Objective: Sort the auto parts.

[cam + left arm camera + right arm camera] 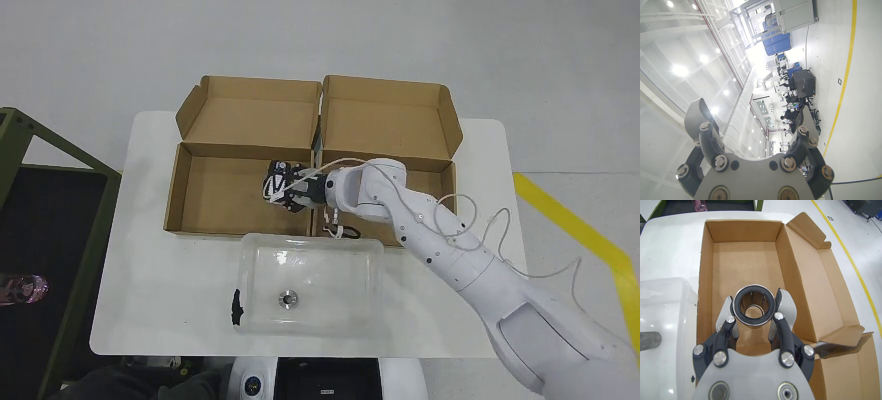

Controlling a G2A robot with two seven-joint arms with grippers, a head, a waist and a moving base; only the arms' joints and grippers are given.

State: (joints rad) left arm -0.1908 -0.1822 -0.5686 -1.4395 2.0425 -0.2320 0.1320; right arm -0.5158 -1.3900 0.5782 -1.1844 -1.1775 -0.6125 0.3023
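My right gripper is shut on a cylindrical bearing with a black end ring and a hollow metal bore. It holds the bearing high above the bare floor of the left cardboard box. In the top view the right gripper with the bearing hangs over that left box, near its right wall. My left gripper is open with nothing between its fingers and points up into the room. A small metal part lies in the clear plastic bin.
A second open cardboard box stands right of the first, flaps up at the back. The clear bin sits at the table's front edge. A small black piece lies at the bin's left side. A green frame stands left of the table.
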